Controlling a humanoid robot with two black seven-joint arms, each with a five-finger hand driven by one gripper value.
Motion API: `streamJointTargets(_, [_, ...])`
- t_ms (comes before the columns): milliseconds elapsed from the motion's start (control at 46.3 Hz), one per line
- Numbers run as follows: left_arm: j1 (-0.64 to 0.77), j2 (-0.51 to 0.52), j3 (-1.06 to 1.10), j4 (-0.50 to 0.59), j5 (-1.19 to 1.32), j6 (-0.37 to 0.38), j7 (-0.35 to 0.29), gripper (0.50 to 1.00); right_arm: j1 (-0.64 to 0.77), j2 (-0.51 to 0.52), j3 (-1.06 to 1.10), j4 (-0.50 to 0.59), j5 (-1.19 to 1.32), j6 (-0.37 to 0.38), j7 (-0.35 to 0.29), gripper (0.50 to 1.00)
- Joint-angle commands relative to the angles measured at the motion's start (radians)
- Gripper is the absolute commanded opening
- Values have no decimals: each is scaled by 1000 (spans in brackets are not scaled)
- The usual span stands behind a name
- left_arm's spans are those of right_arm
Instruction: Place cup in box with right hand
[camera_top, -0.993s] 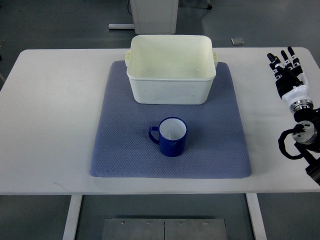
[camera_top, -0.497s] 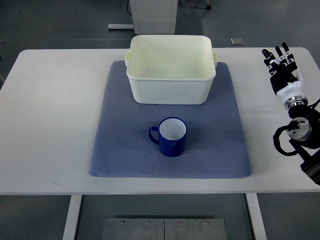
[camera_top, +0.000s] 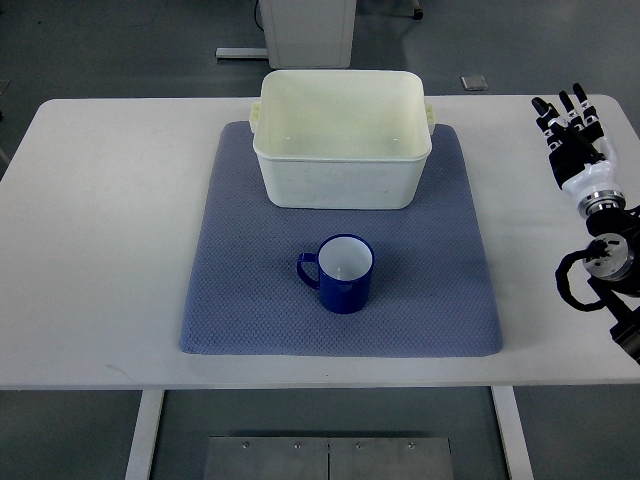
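Note:
A dark blue cup (camera_top: 340, 274) with a white inside stands upright on the blue mat (camera_top: 240, 260), its handle pointing left. Behind it on the mat sits the cream plastic box (camera_top: 343, 138), with nothing inside. My right hand (camera_top: 572, 135) hovers over the table's far right side, well away from the cup, fingers stretched out straight and holding nothing. Its arm (camera_top: 606, 265) comes in from the right edge. The left arm is out of the picture.
The white table (camera_top: 100, 240) carries only the mat, box and cup. A white cabinet base (camera_top: 305, 30) stands on the floor beyond the table, and a small grey floor plate (camera_top: 475, 82) lies near the far right corner.
The right hand shifted slightly: first toward the table's far edge and a bit left, then back to the right. Its fingers stayed extended. Cup and box have not moved.

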Motion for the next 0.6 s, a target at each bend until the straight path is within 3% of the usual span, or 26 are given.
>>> streamJointTargets(0, [-1,0,1,0,2,0,0,1000,1,-2,-3,0,0,0,-2,1000])
streamJointTargets(583, [0,0,1,0,0,0,0,1000,3,-92,-12,5,-7,18,-5,1000])
